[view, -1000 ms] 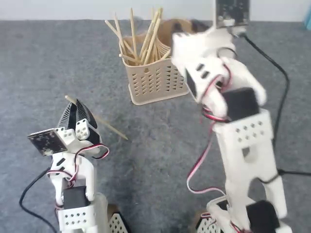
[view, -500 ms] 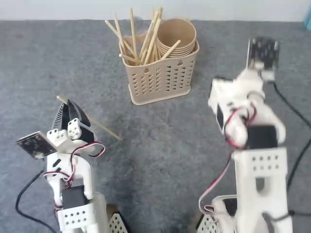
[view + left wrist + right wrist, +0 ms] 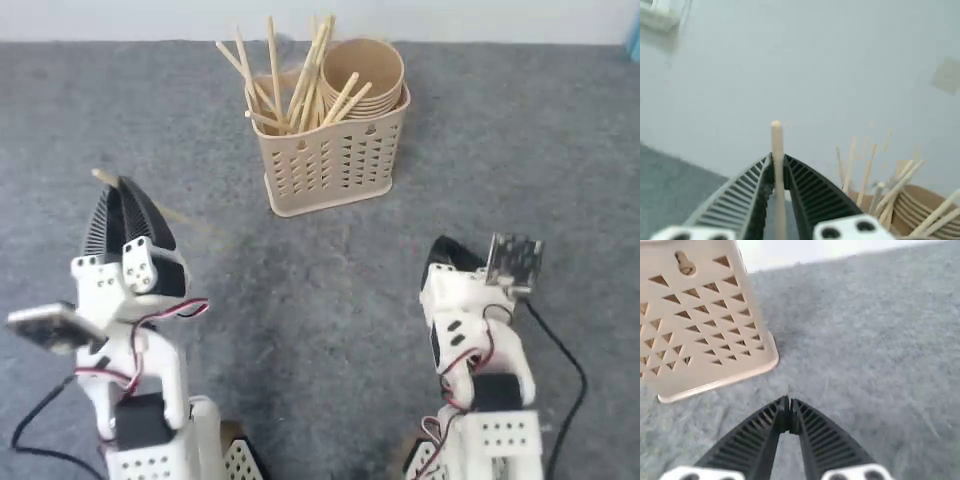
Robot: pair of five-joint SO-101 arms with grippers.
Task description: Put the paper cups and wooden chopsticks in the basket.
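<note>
A beige perforated basket stands at the back middle of the grey carpet, holding several wooden chopsticks and a stack of brown paper cups. My left gripper is raised at the front left, shut on one wooden chopstick that sticks out past its fingertips. The basket rim, cups and chopsticks lie beyond it in the left wrist view. My right gripper is shut with nothing in it, low over the carpet, in front of the basket wall.
Grey carpet covers the table between the two arms and the basket. A pale wall runs along the back edge. Red and black cables hang by both arm bases.
The right arm has pulled back from the basket to the front right and folded down. The left gripper has lifted and tilted upward with the chopstick.
</note>
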